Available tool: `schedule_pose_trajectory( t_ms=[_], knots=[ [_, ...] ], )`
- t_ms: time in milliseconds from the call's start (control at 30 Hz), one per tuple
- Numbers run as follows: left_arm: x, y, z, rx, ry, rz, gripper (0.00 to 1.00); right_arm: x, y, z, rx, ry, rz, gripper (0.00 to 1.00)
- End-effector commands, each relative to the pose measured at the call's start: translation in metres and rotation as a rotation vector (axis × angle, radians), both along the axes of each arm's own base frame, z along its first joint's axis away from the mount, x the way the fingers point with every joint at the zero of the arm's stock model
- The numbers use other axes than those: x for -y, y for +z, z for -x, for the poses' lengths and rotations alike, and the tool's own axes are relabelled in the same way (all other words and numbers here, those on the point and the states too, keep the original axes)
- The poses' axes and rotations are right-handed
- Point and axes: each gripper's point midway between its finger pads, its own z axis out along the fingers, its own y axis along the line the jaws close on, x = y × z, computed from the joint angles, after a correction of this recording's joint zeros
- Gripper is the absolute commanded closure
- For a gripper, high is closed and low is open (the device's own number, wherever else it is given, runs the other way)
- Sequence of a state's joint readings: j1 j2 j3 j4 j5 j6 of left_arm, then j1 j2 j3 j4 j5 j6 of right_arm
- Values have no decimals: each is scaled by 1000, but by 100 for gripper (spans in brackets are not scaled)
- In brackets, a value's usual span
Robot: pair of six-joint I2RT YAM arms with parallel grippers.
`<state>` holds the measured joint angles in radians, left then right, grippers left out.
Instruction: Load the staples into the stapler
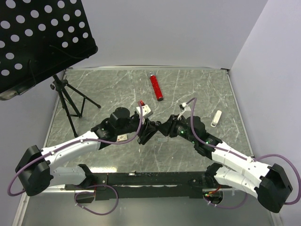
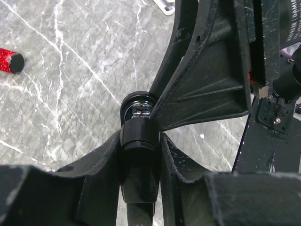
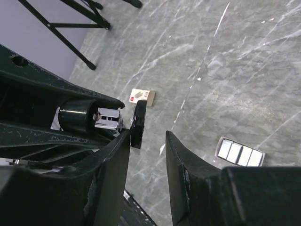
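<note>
Stapler (image 2: 138,165) in left hand (image 2: 139,143), right hand (image 3: 147,139) close; staples (image 3: 240,153) seemingly beside.

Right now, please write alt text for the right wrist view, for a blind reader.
The left pincer holds the black stapler, chrome inside exposed, before the open right pincer. The staples lie flat on the grey table.

You have: a red tube (image 1: 156,86) near the far edge; a small white piece (image 1: 216,118) by the right edge; a black tripod (image 1: 70,101) toward the far-left corner, under a perforated panel (image 1: 37,37).
</note>
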<state>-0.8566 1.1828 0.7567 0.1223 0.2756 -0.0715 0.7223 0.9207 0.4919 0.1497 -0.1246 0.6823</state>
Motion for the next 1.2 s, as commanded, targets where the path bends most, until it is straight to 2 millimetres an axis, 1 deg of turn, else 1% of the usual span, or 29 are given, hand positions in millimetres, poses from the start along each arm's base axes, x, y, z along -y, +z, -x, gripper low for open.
schedule_pose_trajectory(
  t_ms=[0, 100, 200, 233, 333, 367, 433, 467, 500, 567, 600, 667, 700, 733, 767, 800, 833, 867, 900, 933, 967, 1000, 1033, 1067, 1100, 1133, 1167],
  knots=[
    [14, 64, 5, 110, -53, 184, 99, -7, 30, -10, 53, -22, -83, 57],
    [17, 66, 6, 112, -62, 194, 99, -13, 33, -10, 48, -2, -100, 57],
    [20, 67, 7, 118, -65, 195, 99, -18, 33, -11, 32, 9, -113, 57],
    [19, 70, 5, 123, -55, 200, 99, -19, 30, -11, 21, 9, -109, 58],
    [17, 74, 4, 140, -47, 203, 99, -18, 31, -12, 18, 0, -114, 68],
    [16, 74, 3, 145, -37, 201, 99, -16, 28, -12, 11, -13, -114, 79],
    [13, 78, 2, 154, -24, 201, 99, -11, 32, -14, 9, -41, -131, 86],
    [11, 77, 0, 154, -4, 198, 99, -9, 33, -15, 8, -52, -133, 95],
    [6, 81, -1, 164, 16, 208, 99, -5, 36, -17, 8, -69, -142, 100],
    [-4, 83, -8, 179, 86, 213, 99, 3, 36, -20, -9, -111, -145, 100],
    [-11, 93, -8, 198, 108, 236, 99, 12, 42, -24, -12, -143, -173, 100],
    [-20, 94, -10, 210, 152, 244, 99, 23, 45, -28, -24, -180, -209, 100],
    [-29, 104, -11, 231, 189, 268, 99, 28, 53, -28, -25, -186, -251, 100],
    [-35, 105, -12, 235, 213, 274, 99, 40, 56, -35, -21, -223, -270, 100],
    [-40, 102, -13, 235, 233, 273, 99, 44, 59, -37, -22, -235, -282, 100],
    [-48, 110, -13, 248, 264, 295, 99, 50, 65, -37, -16, -245, -302, 100],
    [-51, 111, -11, 246, 267, 307, 99, 58, 70, -42, -7, -270, -313, 100],
    [-59, 106, -15, 246, 310, 307, 99, 63, 76, -44, 3, -283, -326, 100],
    [-68, 114, -14, 252, 344, 341, 99, 66, 84, -44, 10, -283, -350, 100],
    [-73, 113, -15, 250, 365, 351, 99, 76, 90, -50, 20, -315, -366, 100],
    [-77, 108, -15, 240, 384, 350, 99, 80, 95, -51, 26, -321, -384, 100],
    [-85, 111, -15, 231, 421, 376, 99, 82, 105, -50, 33, -314, -425, 100],
    [-89, 111, -15, 222, 440, 391, 99, 92, 111, -55, 47, -339, -448, 100],
    [-91, 100, -16, 203, 456, 386, 99, 95, 117, -57, 53, -342, -472, 100],
    [-96, 102, -14, 182, 473, 425, 99, 99, 122, -58, 41, -349, -511, 100],
    [-102, 101, -16, 170, 515, 448, 99, 98, 132, -56, 60, -323, -543, 100],
    [-105, 88, -17, 145, 535, 449, 99, 106, 138, -59, 51, -342, -581, 100]
  ],
)
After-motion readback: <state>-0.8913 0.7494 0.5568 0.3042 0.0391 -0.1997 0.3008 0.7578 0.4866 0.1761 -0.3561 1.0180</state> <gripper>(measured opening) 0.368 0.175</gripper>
